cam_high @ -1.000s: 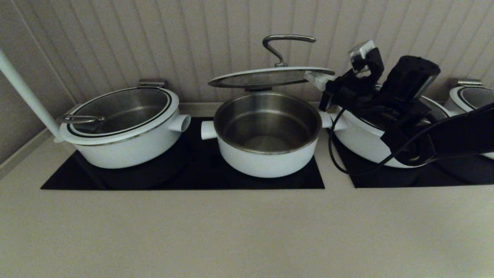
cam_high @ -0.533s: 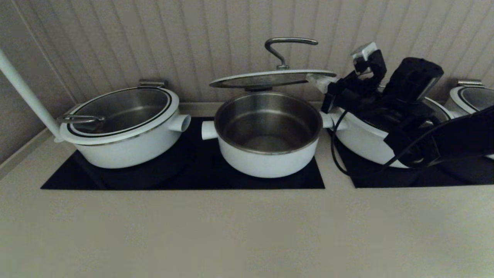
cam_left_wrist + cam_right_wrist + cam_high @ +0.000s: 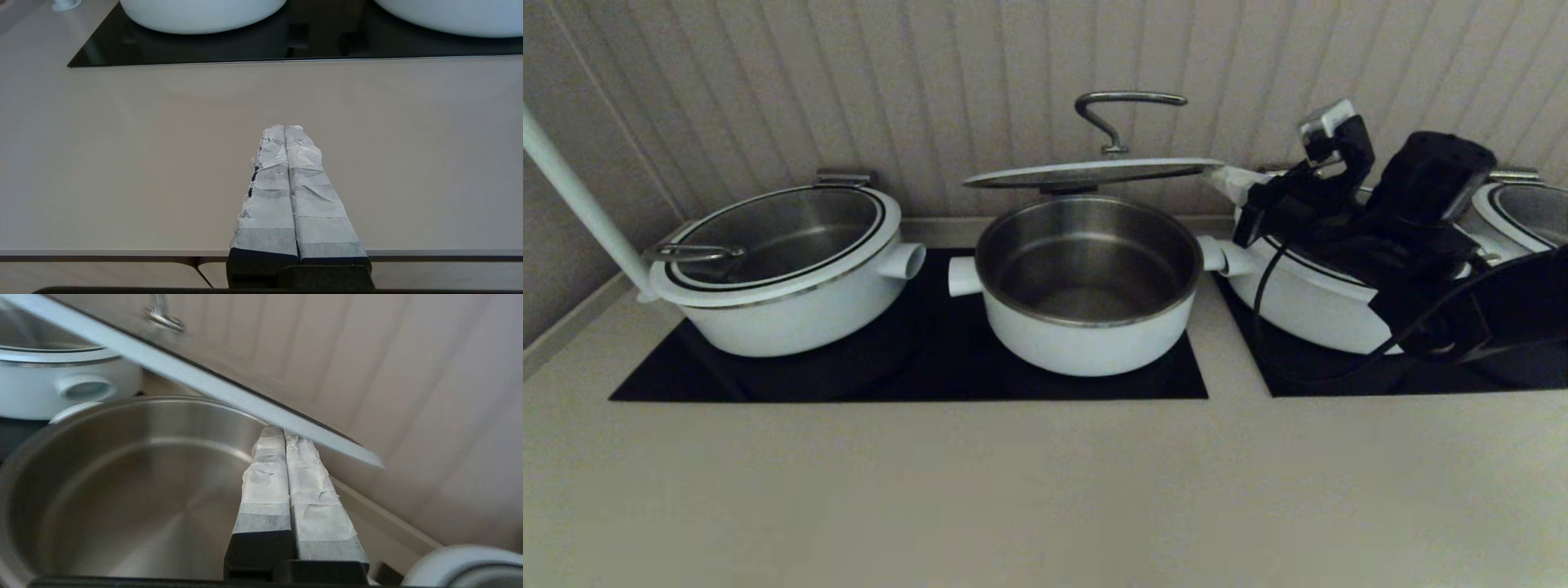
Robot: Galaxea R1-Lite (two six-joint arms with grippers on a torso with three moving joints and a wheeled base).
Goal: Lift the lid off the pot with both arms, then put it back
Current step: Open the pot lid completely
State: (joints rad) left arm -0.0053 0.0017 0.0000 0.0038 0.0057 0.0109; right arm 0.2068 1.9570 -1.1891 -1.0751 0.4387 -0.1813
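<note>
The pot (image 3: pixel 1086 331) stands open in the middle of the black cooktop, its steel bowl empty. The lid (image 3: pixel 1094 173) hangs nearly level a little above it, with its steel bar handle (image 3: pixel 1131 100) up. It is raised at the right and held at the back by its hinge bracket. My right gripper (image 3: pixel 1228 181) is shut and empty, its tips under the lid's right edge. In the right wrist view its tips (image 3: pixel 284 432) touch the underside of the lid's white rim (image 3: pixel 196 377), over the pot bowl (image 3: pixel 122 477). My left gripper (image 3: pixel 284 128) is shut and empty above the counter near its front edge, out of the head view.
A like pot with its lid on (image 3: pixel 776 269) stands to the left. Another pot (image 3: pixel 1307 306) lies under my right arm, and a third (image 3: pixel 1519 204) is at the far right. A white pole (image 3: pixel 580 204) leans at the far left. The panelled wall is close behind.
The lid has come down and lies flatter over the pot. My right gripper has drawn back to the right and lower, from well under the lid to its edge.
</note>
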